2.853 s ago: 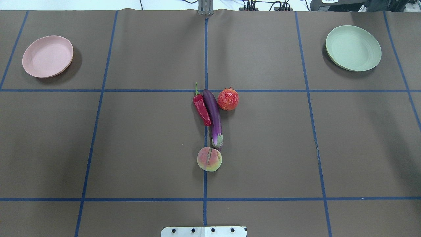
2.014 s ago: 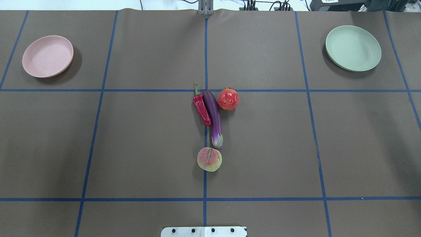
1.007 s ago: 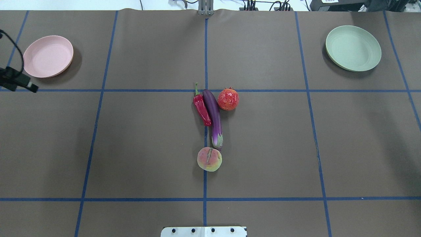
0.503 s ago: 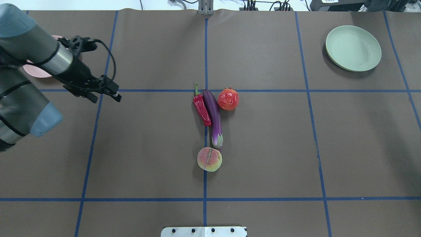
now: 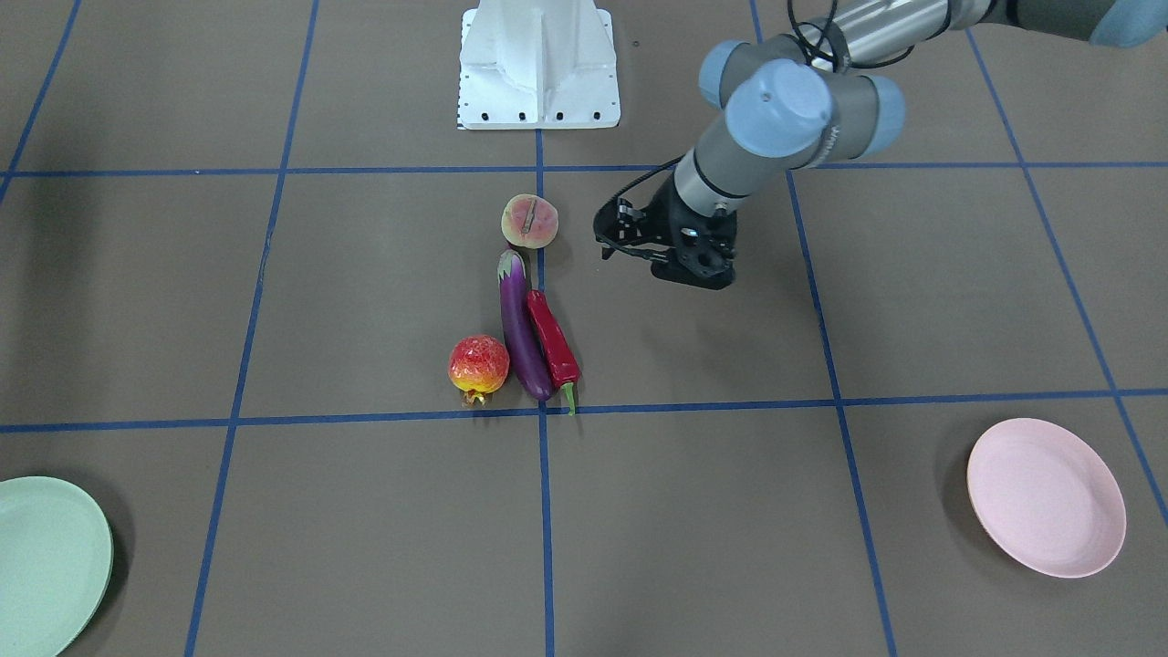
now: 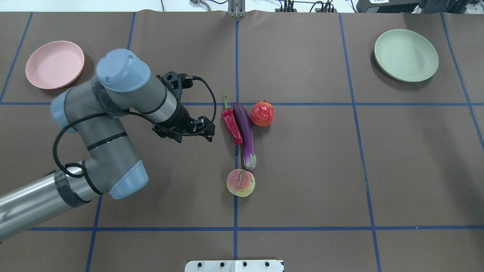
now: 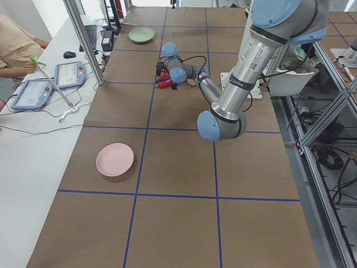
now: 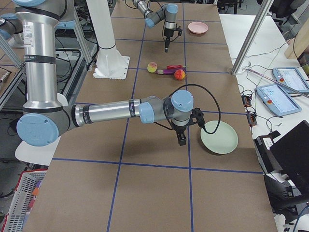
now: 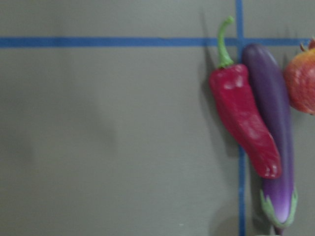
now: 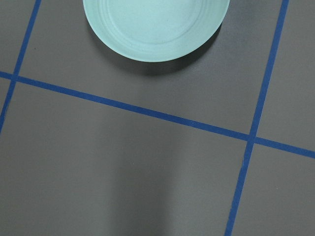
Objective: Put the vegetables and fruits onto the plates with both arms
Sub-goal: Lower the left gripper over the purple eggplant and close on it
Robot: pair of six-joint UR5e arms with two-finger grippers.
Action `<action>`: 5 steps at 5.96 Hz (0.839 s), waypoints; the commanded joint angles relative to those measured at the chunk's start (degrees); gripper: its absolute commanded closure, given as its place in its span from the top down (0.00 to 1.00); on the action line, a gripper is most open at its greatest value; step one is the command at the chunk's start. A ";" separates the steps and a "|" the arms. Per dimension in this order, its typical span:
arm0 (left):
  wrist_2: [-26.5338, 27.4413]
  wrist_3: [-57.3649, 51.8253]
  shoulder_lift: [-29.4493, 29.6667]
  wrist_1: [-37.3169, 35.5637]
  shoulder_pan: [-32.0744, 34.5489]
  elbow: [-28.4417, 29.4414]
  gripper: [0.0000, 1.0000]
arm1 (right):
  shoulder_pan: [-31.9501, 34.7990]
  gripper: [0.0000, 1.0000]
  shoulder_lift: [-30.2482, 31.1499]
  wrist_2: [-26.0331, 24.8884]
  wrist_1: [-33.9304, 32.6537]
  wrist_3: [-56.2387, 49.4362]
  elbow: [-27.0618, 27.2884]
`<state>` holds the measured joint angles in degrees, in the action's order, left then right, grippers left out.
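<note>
A red chili pepper (image 6: 232,126) and a purple eggplant (image 6: 245,136) lie side by side at the table's middle. The pomegranate (image 6: 262,114) touches the eggplant's far end and the peach (image 6: 241,183) sits by its green cap. My left gripper (image 6: 194,138) hovers open and empty just left of the chili; the left wrist view shows the chili (image 9: 243,123) and eggplant (image 9: 273,123) at the right. The pink plate (image 6: 55,64) is far left, the mint plate (image 6: 406,55) far right. My right gripper (image 8: 181,139) hangs beside the mint plate (image 8: 219,137); it is open.
The white base block (image 6: 234,265) sits at the near table edge. Blue tape lines (image 6: 302,104) grid the brown mat. The left arm's elbow (image 6: 124,181) hangs over the table's left half. A side bench with tablets (image 7: 67,72) runs along the far edge.
My left arm has swung in from the left edge, past the pink plate, to just beside the chili. The fruits, vegetables and plates have not moved.
</note>
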<state>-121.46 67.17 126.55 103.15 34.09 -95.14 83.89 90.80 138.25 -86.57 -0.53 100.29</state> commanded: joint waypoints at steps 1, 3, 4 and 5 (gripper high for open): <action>7.62 0.95 9.02 -10.20 -6.81 3.96 1.00 | -0.05 1.00 -0.01 0.09 0.00 0.00 0.08; 9.40 0.60 13.62 -9.98 -8.16 10.55 1.00 | -0.05 1.00 -0.10 0.26 0.00 0.00 0.17; 9.66 0.42 13.20 -10.59 -8.25 10.67 1.00 | -0.05 1.00 -0.10 0.44 0.00 0.00 0.09; 9.67 0.59 13.20 -10.86 -8.59 10.67 1.00 | 0.04 1.00 -0.10 0.44 0.00 0.09 0.17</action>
<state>-111.90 67.70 139.63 92.62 25.78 -84.77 83.86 90.71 138.64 -86.57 -0.50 100.41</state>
